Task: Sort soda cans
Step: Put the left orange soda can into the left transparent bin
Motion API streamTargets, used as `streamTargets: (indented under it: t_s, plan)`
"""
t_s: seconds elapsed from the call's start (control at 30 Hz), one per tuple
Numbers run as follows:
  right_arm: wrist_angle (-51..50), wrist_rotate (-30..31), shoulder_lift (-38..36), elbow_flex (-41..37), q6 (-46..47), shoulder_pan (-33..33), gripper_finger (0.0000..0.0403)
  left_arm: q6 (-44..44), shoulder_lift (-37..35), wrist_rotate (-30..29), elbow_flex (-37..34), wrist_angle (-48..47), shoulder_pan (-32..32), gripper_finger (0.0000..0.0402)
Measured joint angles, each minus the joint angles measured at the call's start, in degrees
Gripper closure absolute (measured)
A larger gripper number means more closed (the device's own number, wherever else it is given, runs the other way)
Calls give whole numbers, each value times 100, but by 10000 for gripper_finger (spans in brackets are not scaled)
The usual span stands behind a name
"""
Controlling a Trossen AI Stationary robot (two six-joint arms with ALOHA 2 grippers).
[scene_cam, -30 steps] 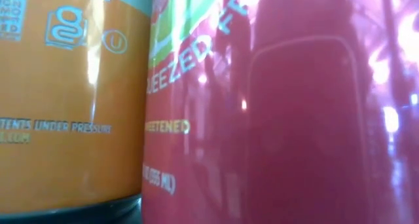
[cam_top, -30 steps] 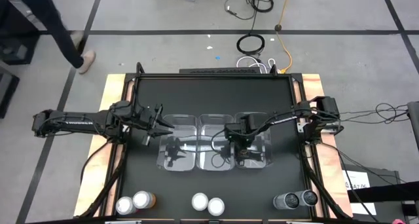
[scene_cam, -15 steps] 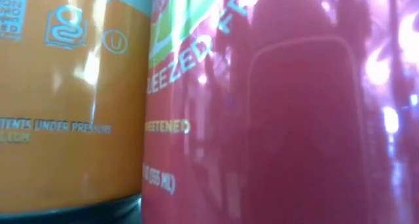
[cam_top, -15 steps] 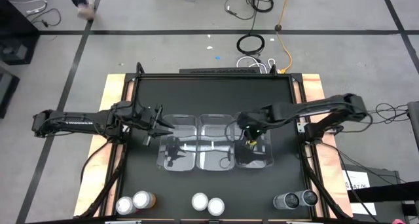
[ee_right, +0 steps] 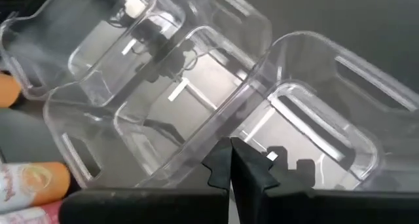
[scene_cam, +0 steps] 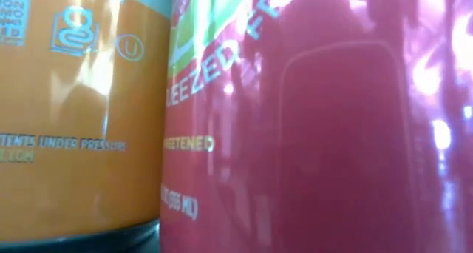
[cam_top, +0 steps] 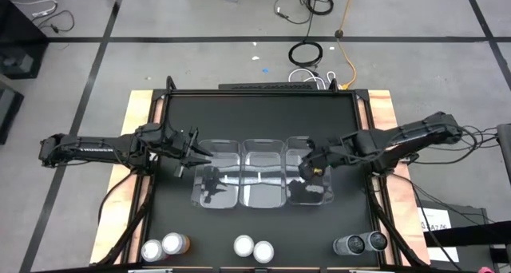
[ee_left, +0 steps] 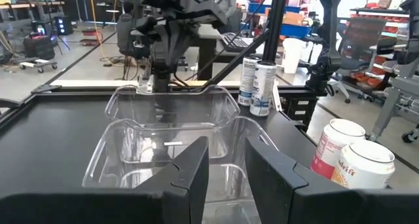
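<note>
Six soda cans stand upright in pairs along the table's near edge in the high view: orange-sided cans, red-sided cans and silvery-white cans. The low view is filled by an orange can touching a red can. My left gripper hovers open at the left end of the row of clear bins. My right gripper is shut and hangs over the right bin, holding nothing.
Three clear rectangular bins sit side by side mid-table: left bin, middle bin and the right bin. Bare black table lies between the bins and the cans. The left wrist view shows the silvery-white cans beyond the bins.
My right gripper has moved a little toward the table's right edge, from the wall between the middle and right bins to over the right bin, and its arm has swung out toward the right. The cans and bins have kept still.
</note>
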Motion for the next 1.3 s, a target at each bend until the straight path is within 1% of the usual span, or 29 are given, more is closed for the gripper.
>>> streamTargets:
  t_s: [0.13,0.23,0.3,0.47,0.6,0.7,0.8,0.97,1.13,1.23,1.3]
  plan:
    - [-2,264,2,0,231,398,403,-51,0,0,0,1,-1,292]
    - [-9,455,2,0,248,636,403,-528,0,-7,0,29,-2,292]
    - [-37,548,2,0,250,780,403,-774,0,-136,0,44,-2,292]
    - [-99,562,2,0,258,1150,403,-1405,2,-464,0,90,-14,292]
    - [-217,587,4,0,441,1539,403,-1507,0,-765,0,357,-338,292]
    - [-413,868,4,-2,618,1888,403,-1506,39,-1414,17,499,-828,292]
    - [-652,1067,4,-2,865,2200,403,-1504,227,-2180,206,322,-1426,292]
    - [-883,1342,4,-4,1158,2585,403,-1495,841,-3359,692,46,-2322,292]
    - [-983,1617,4,-4,1191,2785,403,-1540,1489,-4312,1247,-7,-3066,293]
    - [-997,1813,5,-7,1193,2817,403,-1799,1802,-4847,1652,-257,-3464,305]
    - [-1101,1978,7,-7,1221,2817,403,-2079,1966,-5079,1953,-625,-3695,324]
